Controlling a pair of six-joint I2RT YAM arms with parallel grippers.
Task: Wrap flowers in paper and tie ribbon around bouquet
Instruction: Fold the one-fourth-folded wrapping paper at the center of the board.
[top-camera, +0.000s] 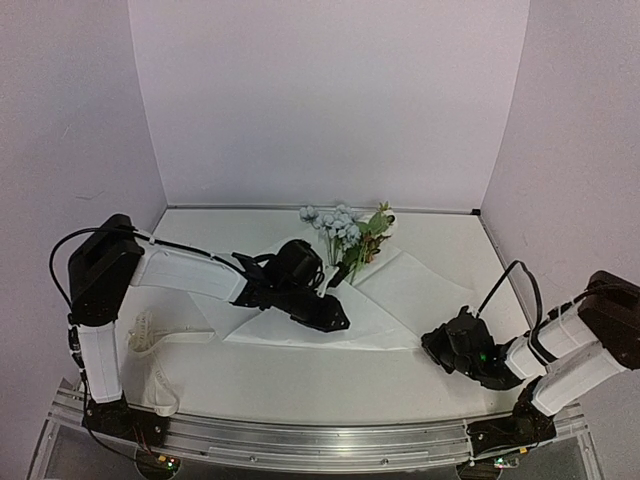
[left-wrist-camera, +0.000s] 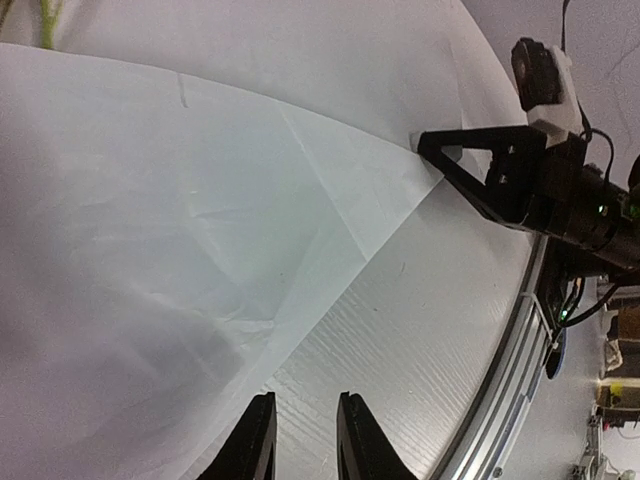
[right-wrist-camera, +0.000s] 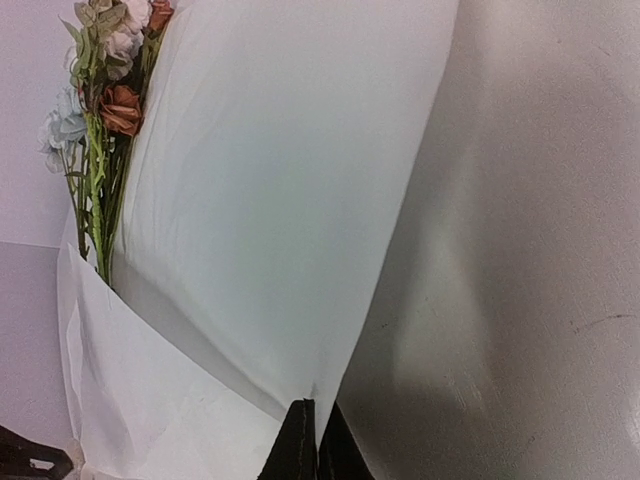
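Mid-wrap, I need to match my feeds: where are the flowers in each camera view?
Top external: flowers at centre, toward the far edge, stems reaching the paper.
Left wrist: flowers barely in view, only a green stem at the top-left corner.
Right wrist: flowers upper left, beside the paper's fold.
Shared landmark: the paper corner pinched by the right end effector, seen in all three.

— Where does everything lie?
— The large thin white paper sheet (top-camera: 400, 300) lies mid-way across the white tabletop (top-camera: 300, 385). The bunch of green stems with pale blue-white blooms (top-camera: 345, 232) lies on its far part, blooms toward the back wall.
— And the sides?
— The long cream fabric ribbon (top-camera: 143, 335) lies near the left edge, apart from the sheet. The left hand (top-camera: 335, 318) is over the sheet's near part; the right hand (top-camera: 432, 345) meets its right near corner.
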